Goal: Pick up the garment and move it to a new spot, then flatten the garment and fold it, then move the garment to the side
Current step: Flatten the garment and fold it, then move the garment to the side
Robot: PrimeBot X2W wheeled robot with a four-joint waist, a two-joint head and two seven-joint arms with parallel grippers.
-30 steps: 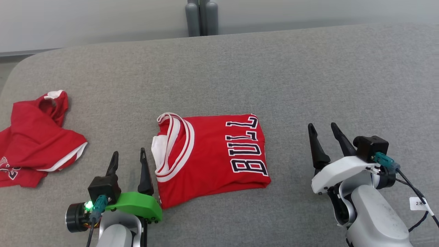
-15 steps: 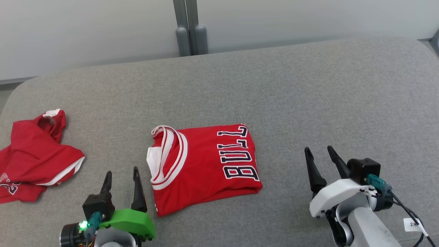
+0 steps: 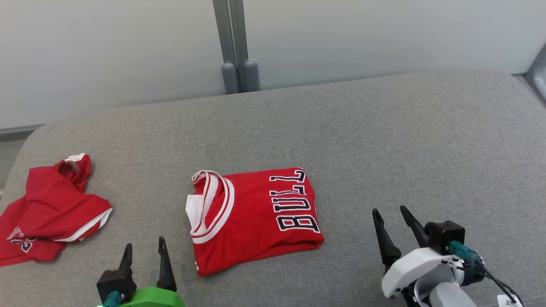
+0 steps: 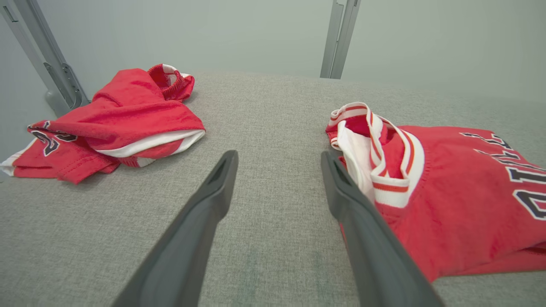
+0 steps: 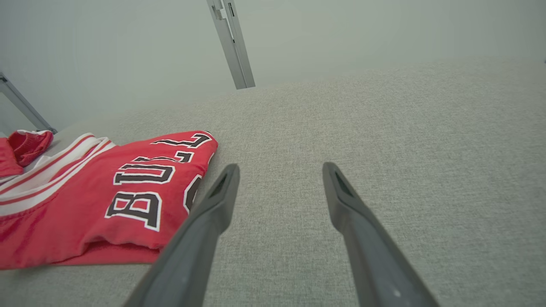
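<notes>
While the folded jersey (image 3: pixel 256 217) is lying mid-bench (image 3: pixel 384 140) between your arms, its long axis is running left to right (collar leftward). Your left fingers (image 3: pixel 164 260) are sitting just beside the collar edge, nearer than your right fingers (image 3: pixel 382 236); both pairs are standing spread, holding nothing. A crumpled red garment (image 3: pixel 51 209) is lying far left.

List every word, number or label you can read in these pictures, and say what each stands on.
"BULL": dark, white-edged letters on the folded red jersey; any further letters are folded out of sight.
Dark print on the crumpled red garment: partly hidden, not readable.
White tag at the head view's lower right edge: begins "2", the rest is cut off.
</notes>
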